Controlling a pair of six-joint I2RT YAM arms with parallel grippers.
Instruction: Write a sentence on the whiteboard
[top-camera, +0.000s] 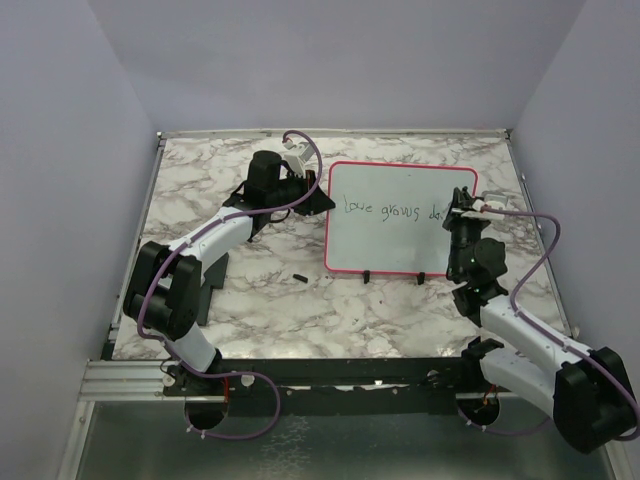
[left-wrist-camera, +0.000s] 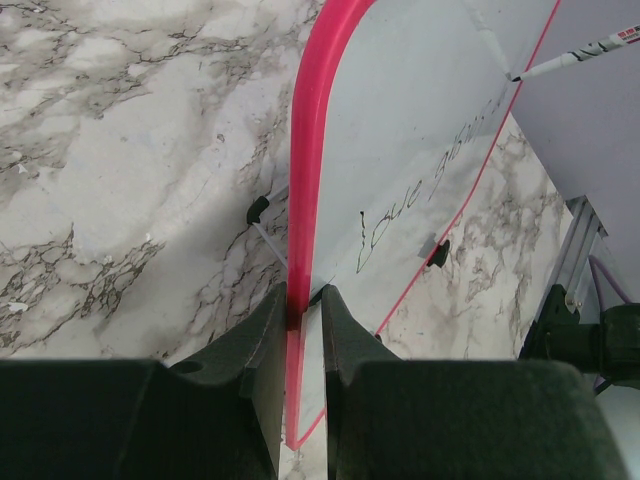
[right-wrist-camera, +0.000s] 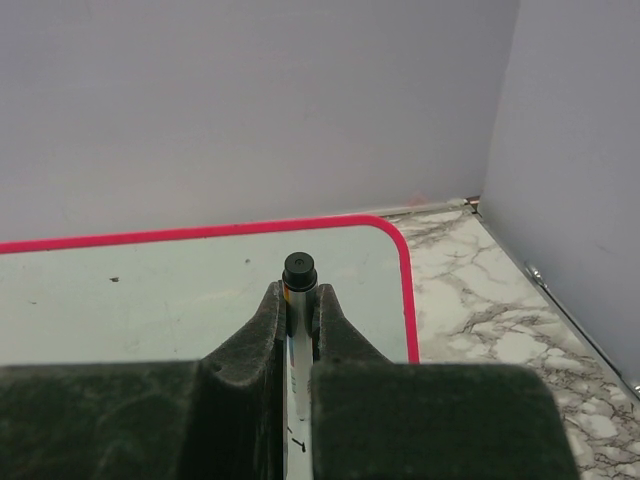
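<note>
Colour and pattern reference: work surface and board.
Whiteboard (top-camera: 400, 245): white face, red-pink frame, two black clips (top-camera: 372, 277); sentence (top-camera: 385, 208) in thin dark strokes. Tabletop (top-camera: 300, 310): white marble pattern with grey-brown veining. Marker (right-wrist-camera: 298, 268): white barrel with dark print, black end. Both arms (top-camera: 215, 235): white and black, purple cables (top-camera: 555, 235). Walls (top-camera: 350, 60): pale lavender.

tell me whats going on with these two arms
The left gripper has its jaws shut on the whiteboard's pink side edge, bracing it on the marble table. The right gripper's jaws are shut on a marker, tip at the board's right side. The sentence reads "Love grows da" so far; the rest is unwritten or hidden behind the gripper.
</note>
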